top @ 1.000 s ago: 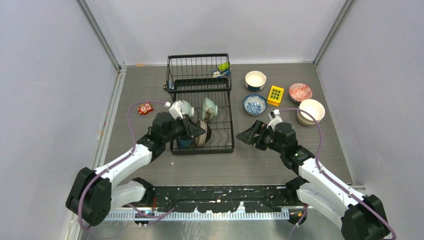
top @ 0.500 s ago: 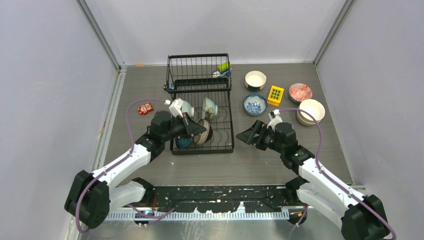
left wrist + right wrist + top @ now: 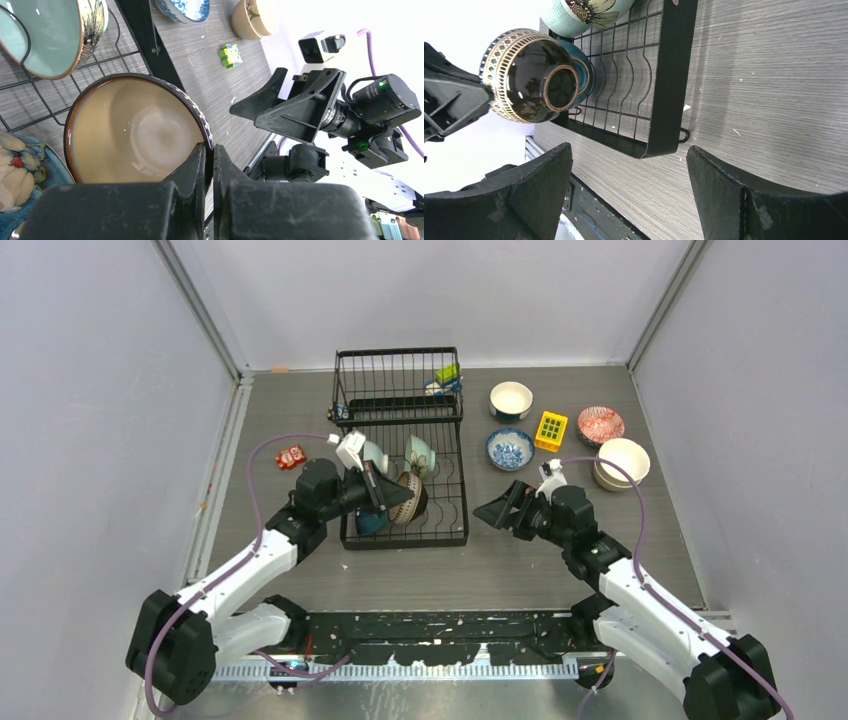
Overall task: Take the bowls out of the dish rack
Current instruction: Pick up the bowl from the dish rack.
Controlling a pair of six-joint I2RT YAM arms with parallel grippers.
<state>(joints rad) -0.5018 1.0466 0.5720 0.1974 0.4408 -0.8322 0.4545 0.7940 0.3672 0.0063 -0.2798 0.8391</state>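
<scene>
The worktop (image 3: 290, 410) is crowded far right with unloaded bowls (image 3: 510, 448), so landing room there is tight. The dish rack (image 3: 405, 543) sits mid-worktop, not emptied yet. Your right jaws gape wide with nothing in them, hanging over bare worktop just off the rack's near-right corner. That is probably in the carry path, so swinging across risks a clash. Your left jaws are clamped tight on the rim of the brown bowl (image 3: 135, 132), which stands on edge in the rack's front part, right against a blue bowl (image 3: 585, 70). It's a thin rim pinch: the bowl may pivot or slip on the lift, snag a tine, or drag that neighbour. Can't tell if it's clear of the wires.
</scene>
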